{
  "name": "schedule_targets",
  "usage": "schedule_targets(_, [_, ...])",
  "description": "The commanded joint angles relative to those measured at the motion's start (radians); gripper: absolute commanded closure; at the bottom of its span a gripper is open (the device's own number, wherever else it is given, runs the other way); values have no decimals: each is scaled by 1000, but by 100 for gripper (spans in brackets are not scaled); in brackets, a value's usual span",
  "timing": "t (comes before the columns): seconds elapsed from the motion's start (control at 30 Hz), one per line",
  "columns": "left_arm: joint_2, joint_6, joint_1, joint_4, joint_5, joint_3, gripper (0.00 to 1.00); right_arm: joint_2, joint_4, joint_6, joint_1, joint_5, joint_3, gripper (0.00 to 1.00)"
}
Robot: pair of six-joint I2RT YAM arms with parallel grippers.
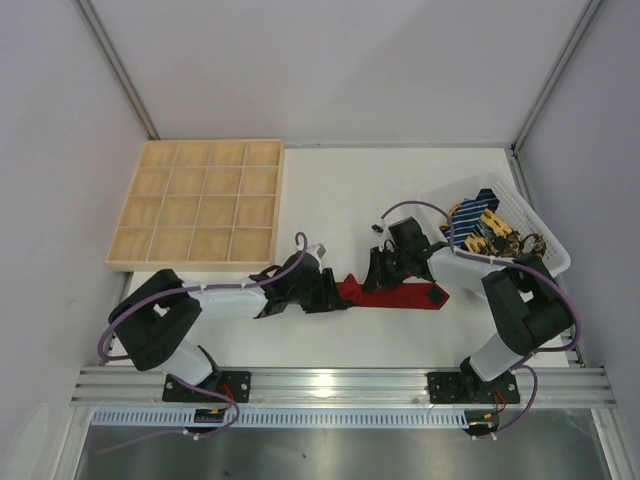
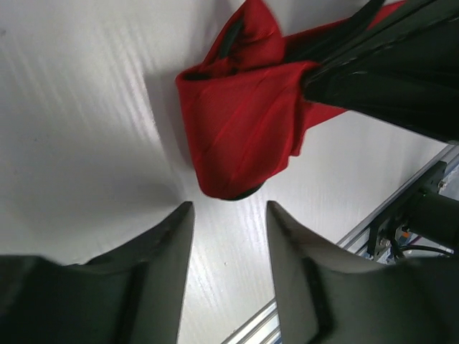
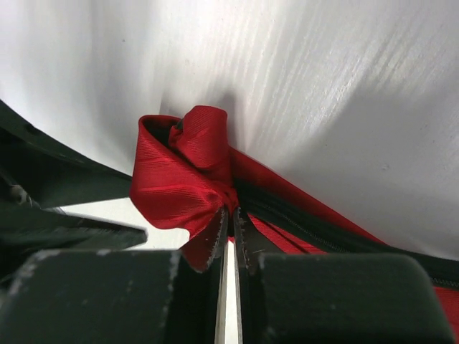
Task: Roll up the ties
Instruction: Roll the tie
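A plain red tie (image 1: 400,296) lies on the white table between the two arms, its left end folded into a loose bundle (image 2: 240,136). My right gripper (image 3: 231,215) is shut on a fold of that red bundle (image 3: 179,179), the fabric pinched at its tips. My left gripper (image 2: 229,208) is open just short of the bundle, with only bare table between its fingers. In the top view the left gripper (image 1: 335,293) and the right gripper (image 1: 378,275) sit close together over the tie's left end. More ties (image 1: 485,225), navy striped and yellow among them, lie heaped in a basket.
The white plastic basket (image 1: 545,245) stands at the right, behind the right arm. A wooden tray with several square compartments (image 1: 200,205) sits at the back left. A metal rail (image 1: 340,385) runs along the table's near edge.
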State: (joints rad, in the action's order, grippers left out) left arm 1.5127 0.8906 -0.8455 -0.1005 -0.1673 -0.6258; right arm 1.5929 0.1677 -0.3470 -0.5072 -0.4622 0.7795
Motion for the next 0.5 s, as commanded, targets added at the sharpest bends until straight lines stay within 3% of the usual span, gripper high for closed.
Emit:
schedule_targets(0.0, [32, 7, 0, -25, -15, 5, 54, -25, 13, -12, 2, -16, 44, 92])
schedule_targets(0.47, [87, 4, -27, 85, 152, -58, 50, -19, 41, -26, 2, -50, 63, 84])
